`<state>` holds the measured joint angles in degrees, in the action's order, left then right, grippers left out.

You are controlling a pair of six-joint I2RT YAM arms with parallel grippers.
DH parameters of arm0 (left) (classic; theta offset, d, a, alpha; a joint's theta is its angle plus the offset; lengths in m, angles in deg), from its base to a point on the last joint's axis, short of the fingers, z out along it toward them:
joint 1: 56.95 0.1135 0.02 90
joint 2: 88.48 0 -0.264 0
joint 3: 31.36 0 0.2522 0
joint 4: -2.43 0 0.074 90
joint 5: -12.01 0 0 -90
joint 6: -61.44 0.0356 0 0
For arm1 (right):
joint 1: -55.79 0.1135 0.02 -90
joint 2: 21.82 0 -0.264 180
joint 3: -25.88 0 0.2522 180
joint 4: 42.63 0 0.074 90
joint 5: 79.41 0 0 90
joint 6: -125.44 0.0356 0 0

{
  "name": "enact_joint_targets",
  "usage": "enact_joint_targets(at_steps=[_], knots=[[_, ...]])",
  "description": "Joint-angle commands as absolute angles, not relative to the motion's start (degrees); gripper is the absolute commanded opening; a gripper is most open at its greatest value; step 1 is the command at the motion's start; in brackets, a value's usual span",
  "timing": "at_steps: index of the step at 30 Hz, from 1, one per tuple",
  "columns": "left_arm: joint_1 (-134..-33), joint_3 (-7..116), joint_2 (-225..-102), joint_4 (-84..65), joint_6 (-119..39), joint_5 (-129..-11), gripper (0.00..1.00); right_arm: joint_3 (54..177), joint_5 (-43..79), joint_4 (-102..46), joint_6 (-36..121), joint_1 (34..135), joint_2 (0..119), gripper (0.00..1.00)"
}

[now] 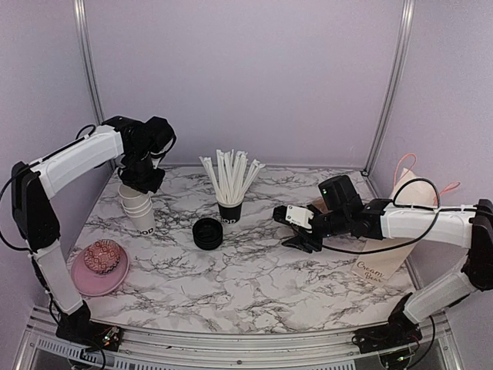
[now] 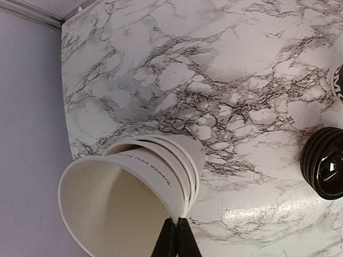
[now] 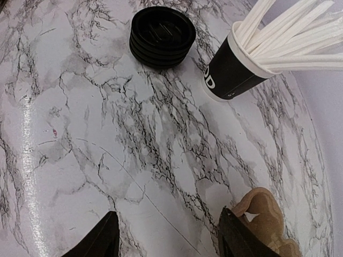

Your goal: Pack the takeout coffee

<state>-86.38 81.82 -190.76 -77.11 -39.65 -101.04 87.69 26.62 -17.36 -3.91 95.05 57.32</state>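
Observation:
No lidded takeout coffee is in view. A stack of lidless white paper cups stands at the left of the marble table. Its top cup is tilted out of the stack, and my left gripper is shut on that cup's rim from above. A stack of black lids lies mid-table, also visible in the right wrist view. My right gripper hovers open over bare marble at the right, with nothing between its fingers.
A black cup of white straws stands behind the lids. A brown cardboard carrier lies beside my right fingers. A paper bag leans at the right edge. A pink plate holding a patterned item is at the front left.

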Motion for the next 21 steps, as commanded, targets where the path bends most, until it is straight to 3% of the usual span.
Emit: enact_joint_targets(at_steps=[1,5,15,21], knots=[[-85.9,82.3,-189.4,-76.3,-41.8,-90.8,0.0,88.1,26.8,-18.2,-4.0,95.6,57.1,0.6],[-87.9,86.9,-190.6,-81.4,-42.0,-103.3,0.0,88.3,27.1,-18.0,-4.0,95.6,57.7,0.6],[-88.6,91.4,-186.2,-86.9,-45.7,-106.8,0.0,88.2,26.6,-18.0,-4.4,95.6,57.7,0.6],[-96.4,99.6,-184.0,-89.2,-48.2,-104.5,0.0,88.2,26.0,-18.1,-4.4,95.6,58.0,0.6]])
